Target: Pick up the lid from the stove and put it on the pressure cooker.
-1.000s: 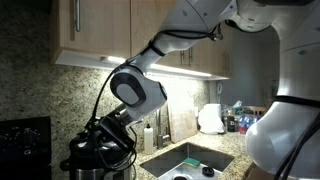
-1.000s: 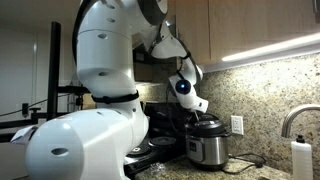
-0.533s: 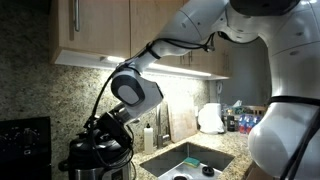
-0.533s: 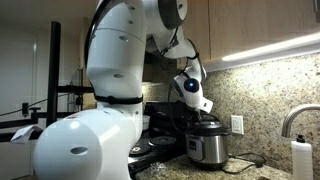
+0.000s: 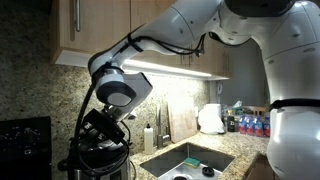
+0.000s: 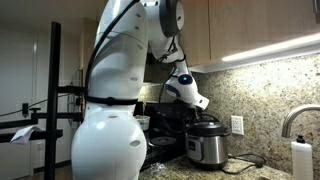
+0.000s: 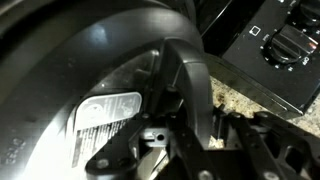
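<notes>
Granite tabletop (image 7: pixel 232 98) under lit cabinets (image 5: pixel 100 25), with the stove (image 7: pixel 268 60) dark off to one side. The tool (image 7: pixel 150 138) is pressed together on the raised handle of the lid (image 7: pixel 90 75) — the black dome sits right over the pressure cooker (image 6: pixel 205 150) — though I can't tell whether it is fully seated.

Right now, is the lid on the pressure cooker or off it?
On: the lid sits atop the pressure cooker, with the gripper shut on its handle. Whether it is seated flat, cannot tell.
</notes>
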Controlling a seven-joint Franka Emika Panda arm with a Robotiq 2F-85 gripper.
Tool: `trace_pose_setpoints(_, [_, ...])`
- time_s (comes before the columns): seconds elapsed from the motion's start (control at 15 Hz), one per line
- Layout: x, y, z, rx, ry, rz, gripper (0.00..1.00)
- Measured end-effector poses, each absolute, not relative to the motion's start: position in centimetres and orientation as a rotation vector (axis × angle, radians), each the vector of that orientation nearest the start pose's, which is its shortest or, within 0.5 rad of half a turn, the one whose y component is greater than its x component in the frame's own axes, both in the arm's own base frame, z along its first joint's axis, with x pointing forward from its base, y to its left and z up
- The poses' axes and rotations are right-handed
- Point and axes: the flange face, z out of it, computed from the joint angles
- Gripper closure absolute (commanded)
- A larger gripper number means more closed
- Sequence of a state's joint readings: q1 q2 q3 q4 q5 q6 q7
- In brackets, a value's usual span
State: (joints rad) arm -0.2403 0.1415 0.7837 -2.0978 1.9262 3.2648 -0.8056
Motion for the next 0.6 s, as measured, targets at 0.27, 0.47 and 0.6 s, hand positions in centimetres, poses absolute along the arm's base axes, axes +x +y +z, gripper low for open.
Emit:
trace_pose_setpoints(0.27, [51.1,18.7,38.5,-2.209,0.861,-0.757,0.97])
trace_pose_setpoints(0.47, [51.7,17.7,38.6,-2.170,0.925,-0.747,0.97])
trace_pose_setpoints(0.6, [52.4,15.9,38.7,-2.126,0.999,-0.750,0.97])
